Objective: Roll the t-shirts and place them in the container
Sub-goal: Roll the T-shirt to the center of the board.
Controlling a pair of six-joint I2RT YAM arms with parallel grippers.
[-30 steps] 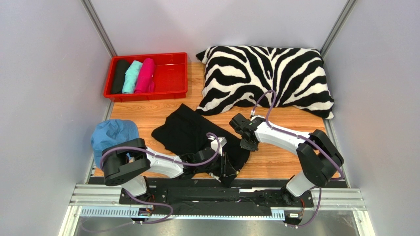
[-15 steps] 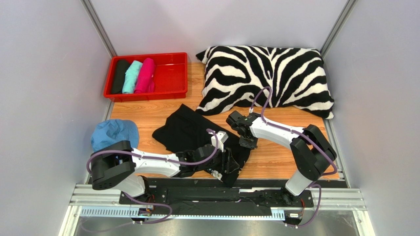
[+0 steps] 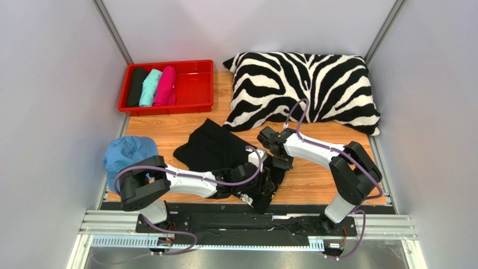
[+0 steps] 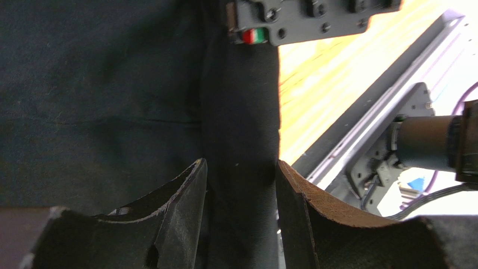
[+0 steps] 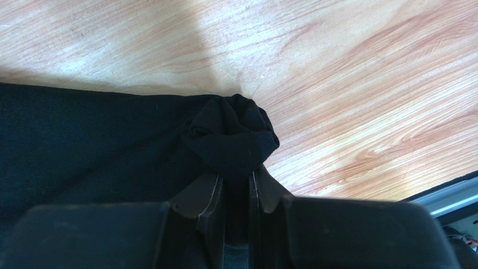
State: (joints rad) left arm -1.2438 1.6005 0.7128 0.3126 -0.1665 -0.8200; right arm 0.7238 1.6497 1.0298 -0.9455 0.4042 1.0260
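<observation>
- The black t-shirt point(image 3: 210, 148) is lying partly spread on the wooden surface point(image 3: 308, 185), just in front of both arms.
- The right hand point(image 5: 235, 176) is clenching a bunched knot of cloth at the shirt's edge. It is acting as the anchor, so its pinch is needing to be firm and low.
- The left hand point(image 4: 240, 168) is standing released, its fingers point(image 4: 185, 193) straddling a raised ridge of the cloth without squeezing it.
- The roll is probably just being started. The left hand is needing to take the whole ridge, not one layer, and both hands should be turning together so the roll comes out even.
- Three rolled shirts point(image 3: 148, 87) are sitting in the red tray point(image 3: 193, 84), side by side.
</observation>
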